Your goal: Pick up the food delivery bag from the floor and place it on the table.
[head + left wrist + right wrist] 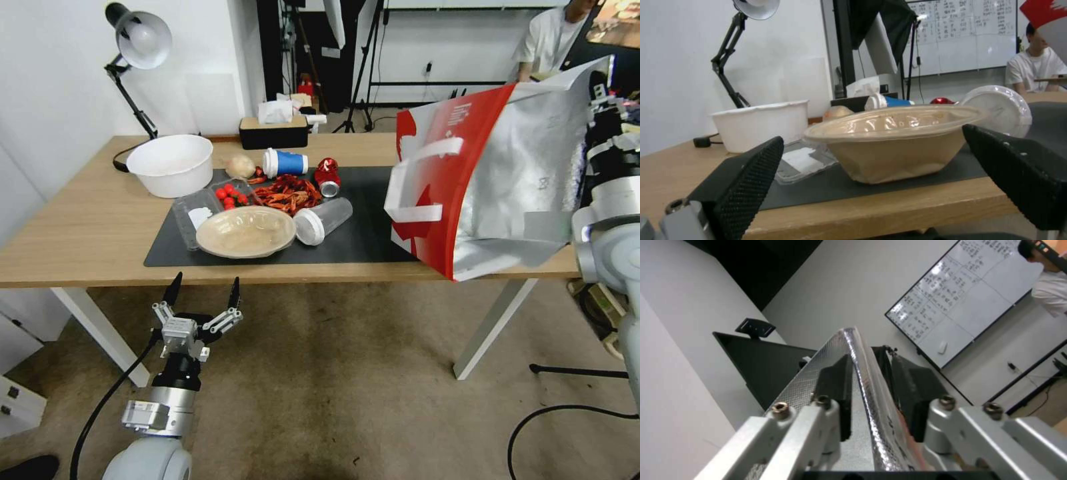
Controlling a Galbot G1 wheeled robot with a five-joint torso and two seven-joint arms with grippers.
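The food delivery bag [490, 183] hangs tilted over the right end of the table [80, 233], red side panel and white strap handles facing me, silver foil lining showing. Its lower corner overlaps the table's front edge, and I cannot tell whether it touches the top. My right gripper [597, 93] is at its upper rim at the far right. In the right wrist view the right gripper [867, 366] is opening around the foil edge of the bag [862, 396]. My left gripper [205, 283] is open, at about tabletop height in front of the table edge.
The dark mat [360, 233] holds a beige bowl [245, 231], a clear cup on its side [323, 220], a red can [327, 177], a blue cup [285, 163] and red food scraps [288, 192]. A white bowl [171, 163], a lamp [137, 47] and a tissue box [274, 131] stand behind.
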